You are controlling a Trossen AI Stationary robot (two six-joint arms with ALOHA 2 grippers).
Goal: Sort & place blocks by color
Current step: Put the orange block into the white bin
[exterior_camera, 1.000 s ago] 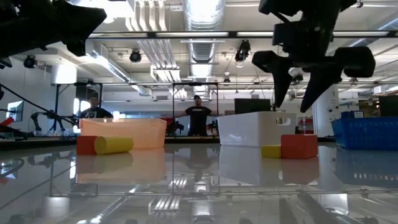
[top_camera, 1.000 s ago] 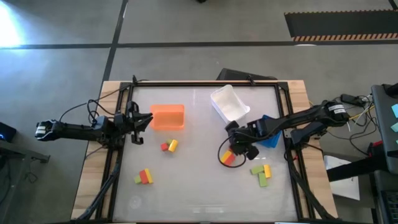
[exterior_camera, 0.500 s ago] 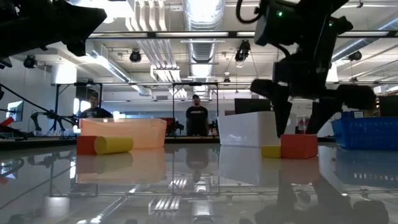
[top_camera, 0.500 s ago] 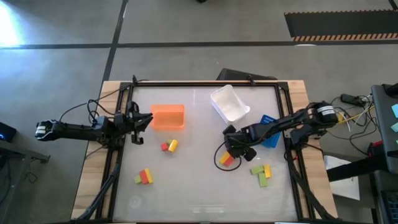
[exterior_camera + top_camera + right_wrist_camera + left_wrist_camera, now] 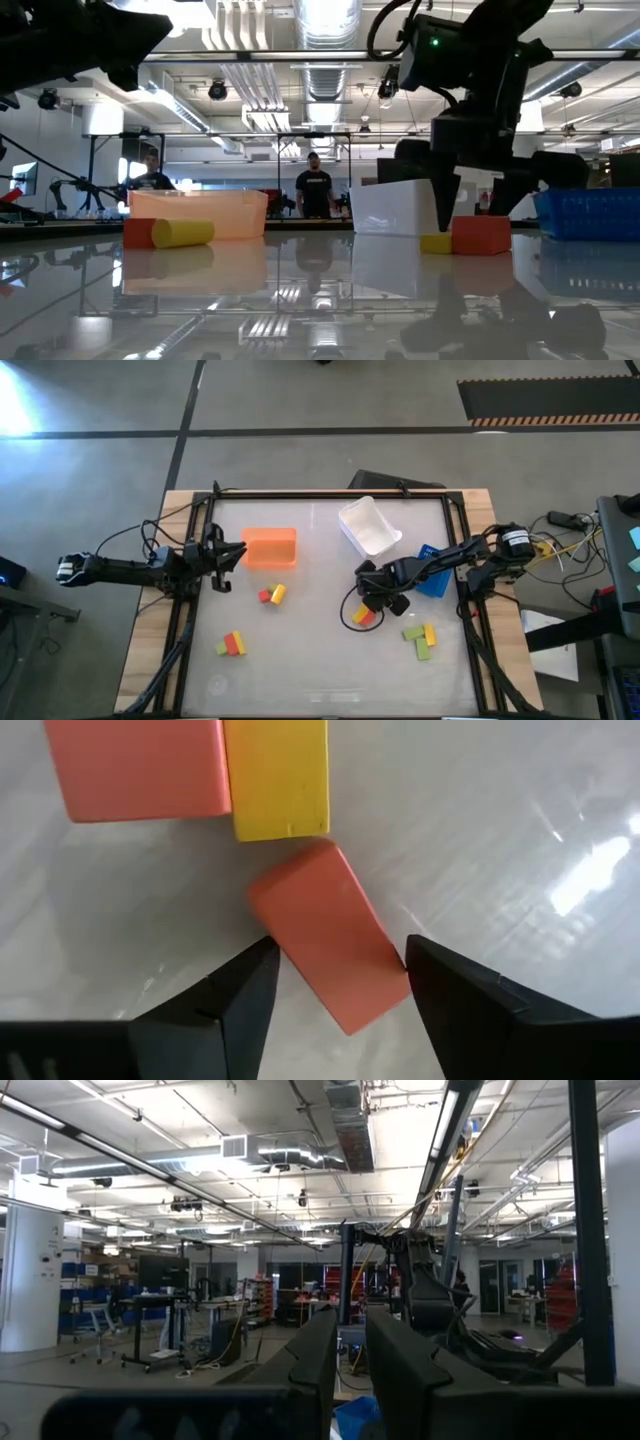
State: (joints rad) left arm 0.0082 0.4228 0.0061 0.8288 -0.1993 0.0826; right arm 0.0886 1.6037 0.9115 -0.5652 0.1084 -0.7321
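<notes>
**Right gripper down over the red block, fingers apart**

I've got the right gripper [image 5: 372,603] low on the tabletop [image 5: 320,660], in front of the white bin [image 5: 370,526] and beside the blue bin [image 5: 432,572]. From my right wrist camera the fingers [image 5: 240,1005] stand apart, one on each side of a tilted red block [image 5: 330,948]; whether they touch it I can't say. That block's far corner meets a yellow block [image 5: 279,775], which sits against another red block [image 5: 135,765].

Over on my left, the left gripper [image 5: 238,553] waits at the table's edge, just beside the orange bin [image 5: 270,547], its fingers [image 5: 318,1365] close together with only a slim gap and nothing between them.

Other blocks lie scattered: a red, green and yellow group [image 5: 272,595] in front of the orange bin, a green, red and yellow cluster [image 5: 232,644] toward the near left, and a green-and-yellow group [image 5: 421,639] toward the near right.
</notes>
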